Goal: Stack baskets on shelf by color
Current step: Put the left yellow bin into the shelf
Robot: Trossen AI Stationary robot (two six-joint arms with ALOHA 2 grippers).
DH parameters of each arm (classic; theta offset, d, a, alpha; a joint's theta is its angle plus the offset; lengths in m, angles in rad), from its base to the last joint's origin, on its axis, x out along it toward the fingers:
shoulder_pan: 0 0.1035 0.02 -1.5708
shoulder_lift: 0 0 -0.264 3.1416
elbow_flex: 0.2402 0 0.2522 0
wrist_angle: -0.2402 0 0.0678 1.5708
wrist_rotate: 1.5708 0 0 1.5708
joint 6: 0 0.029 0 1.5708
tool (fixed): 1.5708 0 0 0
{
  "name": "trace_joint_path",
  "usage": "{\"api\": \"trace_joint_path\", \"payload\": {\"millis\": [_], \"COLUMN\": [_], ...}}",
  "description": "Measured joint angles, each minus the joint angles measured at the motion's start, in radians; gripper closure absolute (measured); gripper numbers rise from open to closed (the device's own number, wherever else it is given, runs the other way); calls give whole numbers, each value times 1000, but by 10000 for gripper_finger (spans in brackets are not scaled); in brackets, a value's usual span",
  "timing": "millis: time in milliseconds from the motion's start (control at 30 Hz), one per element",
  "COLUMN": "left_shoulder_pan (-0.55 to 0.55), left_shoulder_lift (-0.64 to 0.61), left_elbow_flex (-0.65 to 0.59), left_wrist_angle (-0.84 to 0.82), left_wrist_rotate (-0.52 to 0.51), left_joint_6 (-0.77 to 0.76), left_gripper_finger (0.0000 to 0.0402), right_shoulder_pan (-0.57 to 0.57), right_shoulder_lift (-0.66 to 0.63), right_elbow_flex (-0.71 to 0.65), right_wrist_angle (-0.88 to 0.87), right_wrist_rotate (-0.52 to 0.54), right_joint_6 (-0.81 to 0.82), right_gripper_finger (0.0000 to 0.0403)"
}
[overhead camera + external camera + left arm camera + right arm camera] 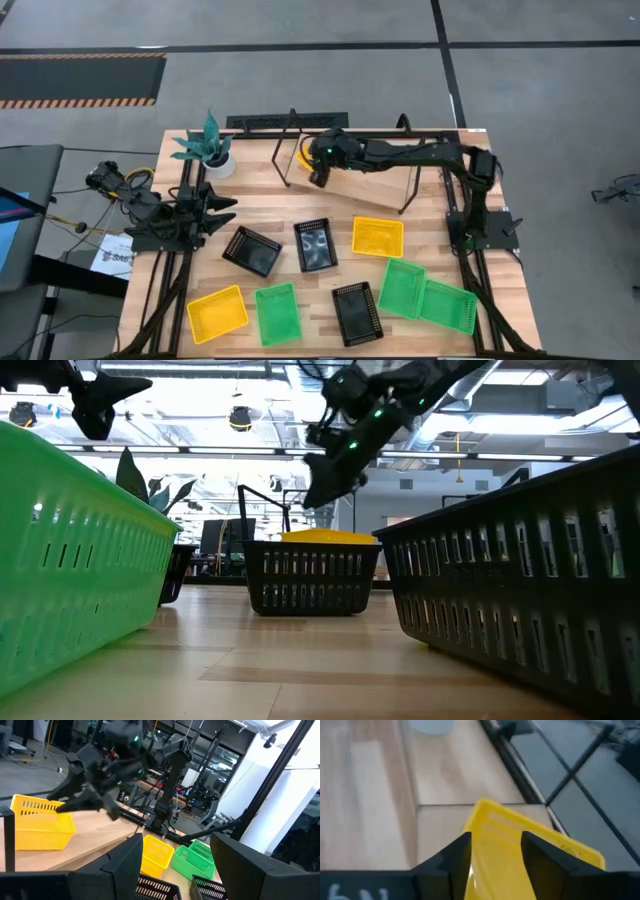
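Yellow basket (37, 822) is seen on the shelf (375, 185) with the right gripper (318, 176) over it, fingers parted on either side of its rim.

Nearest the front edge, a yellow basket (217, 313), green basket (278, 312), black basket (357, 313) and two overlapping green baskets (425, 295) are spread with gaps between. Mid-table, two black baskets (252, 250) and another yellow one (378, 237) are laid. Left gripper (222, 208) is parked open at the left edge, empty. A potted plant (208, 148) is placed at the back, left of the shelf. Some writing can be seen on the right gripper.
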Motion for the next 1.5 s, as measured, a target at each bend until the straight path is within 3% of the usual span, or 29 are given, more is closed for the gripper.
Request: {"api": "trace_joint_path", "payload": {"millis": [167,467,633,833,900,1233,1500], "left_shoulder_pan": [0,-1,-1,-1,-1,-1,-1], "left_shoulder_lift": [1,2,2,2,2,2,2], "left_elbow_flex": [1,1,1,1,1,1,1], "left_wrist_angle": [-14,-18,-17,-14,-14,-14,-15], "left_wrist_rotate": [11,26,25,24,24,24,24], "left_joint_6": [-17,-22,-22,-29,-36,-57,-67], "left_gripper_finger": [181,181,181,181,181,181,181], "right_shoulder_pan": [8,22,23,33,41,84,80], "right_shoulder_lift": [84,120,115,116,116,116,116], "right_elbow_flex": [38,62,62,62,62,62,62], "right_wrist_angle": [25,-81,-156,-197,-197,-188,-181], "right_wrist_rotate": [-2,6,-1,-1,-1,-4,-5], "right_joint_6": [29,32,32,30,24,-8,-19], "right_gripper_finger": [194,225,279,377,390,394,307]}}
